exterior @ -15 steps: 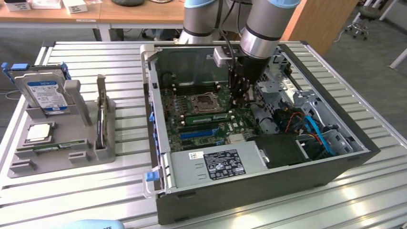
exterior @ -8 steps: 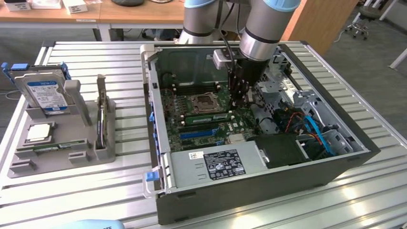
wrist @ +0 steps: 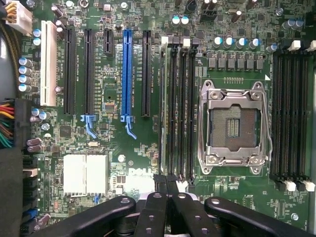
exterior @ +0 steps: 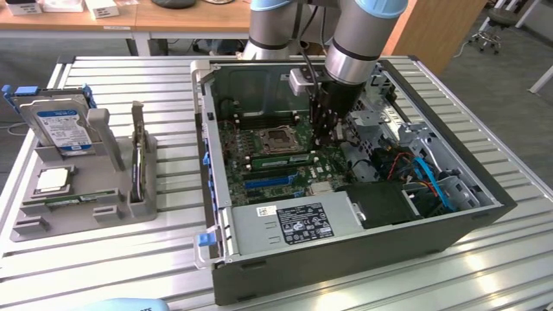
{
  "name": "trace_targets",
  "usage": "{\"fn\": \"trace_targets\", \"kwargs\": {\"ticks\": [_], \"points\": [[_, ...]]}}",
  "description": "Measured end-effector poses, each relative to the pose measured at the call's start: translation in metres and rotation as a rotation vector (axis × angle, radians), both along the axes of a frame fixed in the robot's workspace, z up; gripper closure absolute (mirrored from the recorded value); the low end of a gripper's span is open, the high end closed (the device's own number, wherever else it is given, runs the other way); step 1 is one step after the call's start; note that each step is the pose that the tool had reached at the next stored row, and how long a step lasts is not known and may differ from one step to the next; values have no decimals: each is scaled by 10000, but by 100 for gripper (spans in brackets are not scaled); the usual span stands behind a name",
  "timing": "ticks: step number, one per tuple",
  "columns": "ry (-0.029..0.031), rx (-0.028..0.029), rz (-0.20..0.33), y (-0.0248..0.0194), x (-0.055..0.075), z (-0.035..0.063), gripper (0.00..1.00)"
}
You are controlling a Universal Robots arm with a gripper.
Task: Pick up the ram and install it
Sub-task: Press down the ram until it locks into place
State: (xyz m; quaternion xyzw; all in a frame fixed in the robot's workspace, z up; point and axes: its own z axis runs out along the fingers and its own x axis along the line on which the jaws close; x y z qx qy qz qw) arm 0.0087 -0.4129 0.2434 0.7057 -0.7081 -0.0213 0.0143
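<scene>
The ram stands edge-on in the slot next to the black expansion slots, on the side of the empty processor socket. In the exterior view the ram is a green stick standing in the motherboard beside the socket. My gripper is shut, its black fingertips pressed together right over one end of the ram. I cannot tell whether they touch it. In the exterior view the gripper reaches down into the open computer case.
At the exterior view's left, a grey tray carries a hard drive, a square silver processor chip and another green stick. More empty memory slots lie past the socket. Cables and a power supply crowd the case.
</scene>
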Motion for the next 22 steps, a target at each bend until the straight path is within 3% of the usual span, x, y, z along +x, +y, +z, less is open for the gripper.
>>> {"fn": "trace_targets", "kwargs": {"ticks": [22], "points": [[0,0,-1,0,34,-65,90]]}}
